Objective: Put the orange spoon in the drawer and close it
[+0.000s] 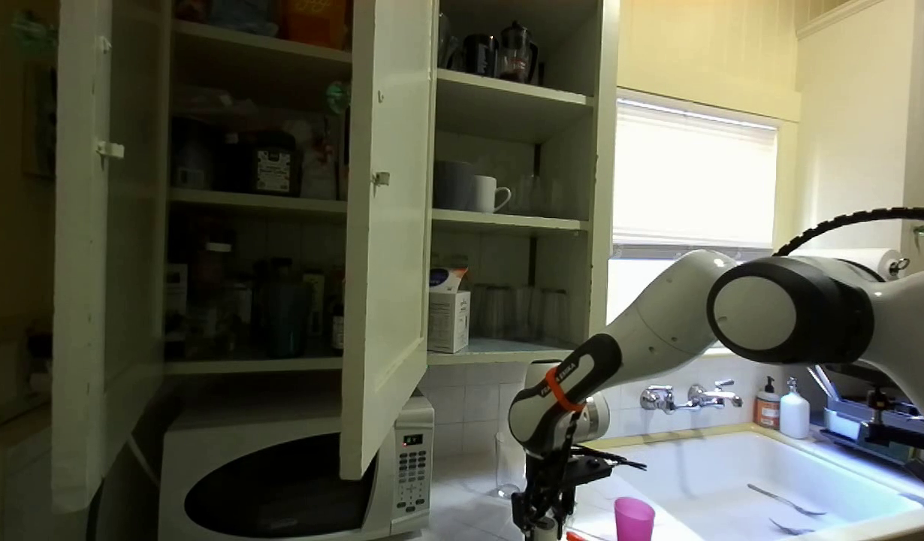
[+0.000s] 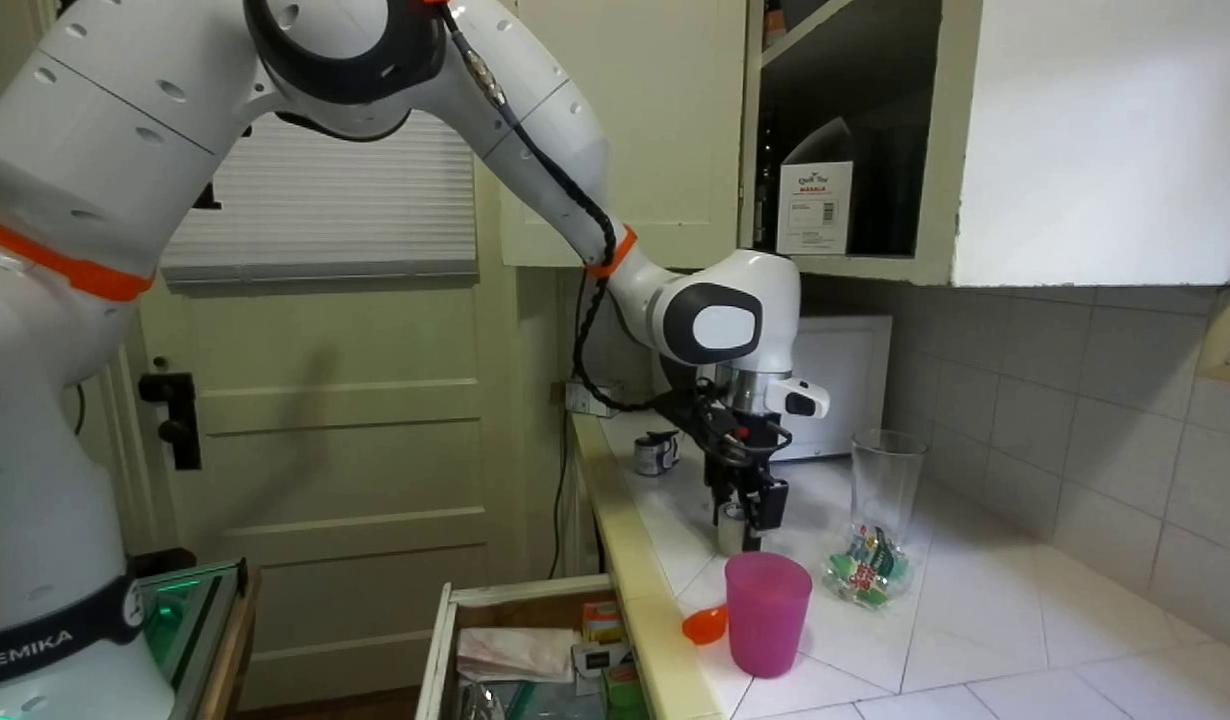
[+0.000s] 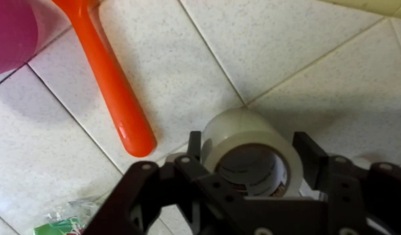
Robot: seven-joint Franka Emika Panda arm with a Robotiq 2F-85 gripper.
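The orange spoon lies on the white tiled counter; its handle (image 3: 111, 88) shows in the wrist view and its bowl (image 2: 705, 625) sticks out beside a pink cup in an exterior view. The drawer (image 2: 443, 645) stands pulled out below the counter edge, with packets and a cloth inside. My gripper (image 3: 247, 140) is low over the counter, away from the spoon. Between its fingers is a roll of clear tape (image 3: 226, 138), standing on its end. Both fingers are close against the roll's sides; whether they press on it I cannot tell.
The pink cup (image 2: 768, 615) stands close to the spoon. A tall glass (image 2: 887, 480) and a candy bag (image 2: 868, 568) are nearer the wall. Behind the gripper stands a small can (image 2: 655, 453). An open cabinet door (image 1: 391, 225) hangs over the microwave (image 1: 413, 481).
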